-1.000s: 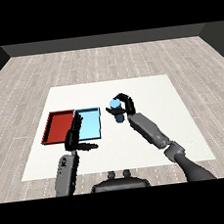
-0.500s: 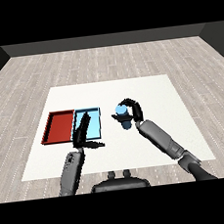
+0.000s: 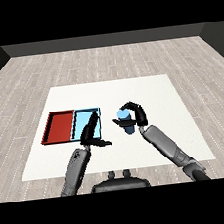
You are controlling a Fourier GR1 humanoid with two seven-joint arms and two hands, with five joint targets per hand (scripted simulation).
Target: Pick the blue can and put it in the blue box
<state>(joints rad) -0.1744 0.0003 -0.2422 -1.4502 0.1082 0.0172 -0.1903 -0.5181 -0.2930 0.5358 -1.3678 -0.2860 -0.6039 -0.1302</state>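
Observation:
The blue can [image 3: 126, 120] is upright, just right of the light blue tray [image 3: 81, 118], and my right hand [image 3: 135, 114] is curled round it. Whether the can rests on the table or hangs just above it I cannot tell. The light blue tray lies left of centre, with the red tray [image 3: 60, 126] against its left side. My left hand [image 3: 90, 133] reaches over the front right part of the blue tray with straight fingers and holds nothing.
The white table [image 3: 146, 90] spreads wide behind and to the right of the trays. My right forearm [image 3: 169, 147] comes in from the lower right, my left forearm [image 3: 75, 170] from the lower left.
My right hand has carried the blue can nearer and slightly rightward, and a little lower in the view. My left hand has shifted right, further over the blue tray.

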